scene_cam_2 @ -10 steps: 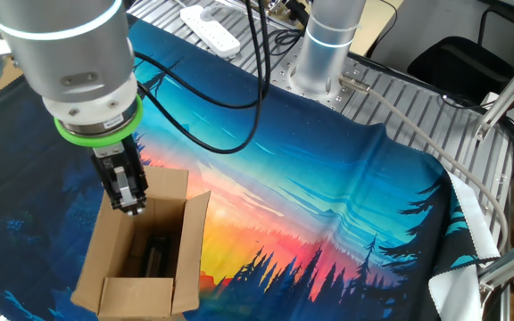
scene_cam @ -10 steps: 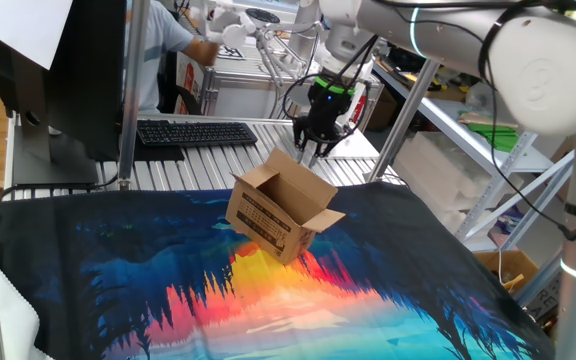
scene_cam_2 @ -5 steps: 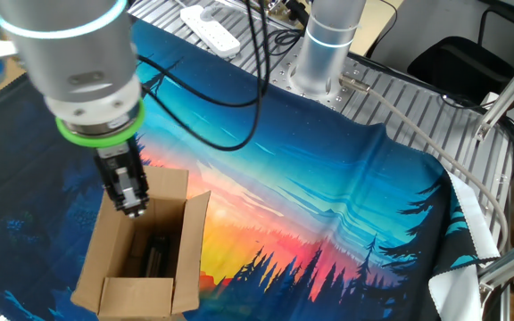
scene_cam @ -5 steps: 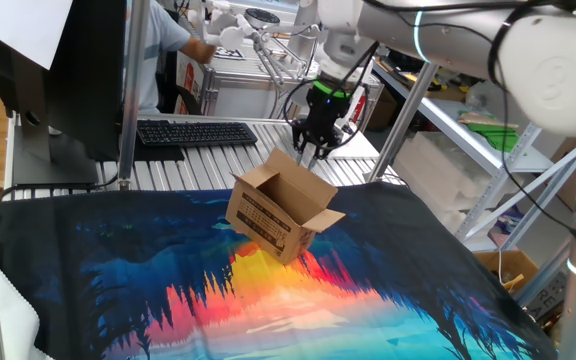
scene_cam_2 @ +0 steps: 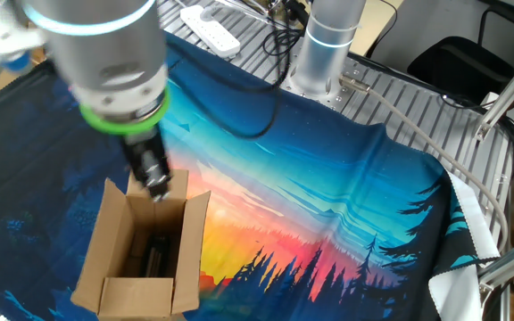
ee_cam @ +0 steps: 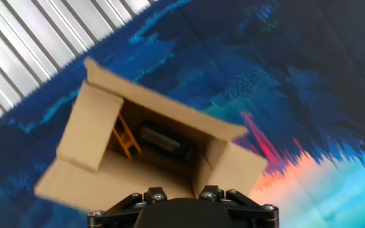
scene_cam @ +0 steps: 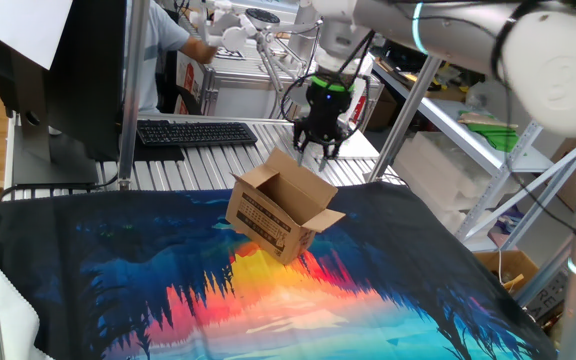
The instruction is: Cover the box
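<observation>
Box sits open on the colourful cloth over the table, flaps up, a dark object and something orange inside. Pincer hangs just above its far flap, holding nothing; how wide it stands I cannot tell.

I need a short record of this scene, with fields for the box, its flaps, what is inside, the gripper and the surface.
box: small brown cardboard carton, on the cloth
flaps: all open, none folded over the top
contents: a dark object and a small orange piece; not identifiable
gripper: the gripper is above the box's far flap, holding nothing; jaw opening unclear
surface: colourful printed cloth over a slatted metal table
task status: box not yet covered
</observation>
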Motion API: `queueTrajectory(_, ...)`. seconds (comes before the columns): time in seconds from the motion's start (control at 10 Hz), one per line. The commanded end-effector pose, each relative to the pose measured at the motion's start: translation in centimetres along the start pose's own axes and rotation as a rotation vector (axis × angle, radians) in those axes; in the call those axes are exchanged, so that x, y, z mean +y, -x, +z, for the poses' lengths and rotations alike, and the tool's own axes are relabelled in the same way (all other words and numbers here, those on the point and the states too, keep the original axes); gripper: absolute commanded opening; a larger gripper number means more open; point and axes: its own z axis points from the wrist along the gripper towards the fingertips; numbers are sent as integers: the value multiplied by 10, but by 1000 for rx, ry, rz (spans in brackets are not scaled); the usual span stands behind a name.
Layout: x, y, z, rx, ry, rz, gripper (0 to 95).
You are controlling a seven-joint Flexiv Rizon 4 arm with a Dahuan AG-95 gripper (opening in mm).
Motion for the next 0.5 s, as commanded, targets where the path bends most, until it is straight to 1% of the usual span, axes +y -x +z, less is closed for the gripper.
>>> queueTrajectory(0.1,-16,-13,5,-6,7,-25,380)
queueTrajectory(0.2,-27,-15,7,-1,13,-38,380)
queueTrajectory(0.3,-37,-16,10,-3,14,-55,380)
queueTrajectory(0.4,-43,-16,12,-6,19,-67,380)
queueTrajectory(0.5,-57,-17,20,-17,29,-86,380)
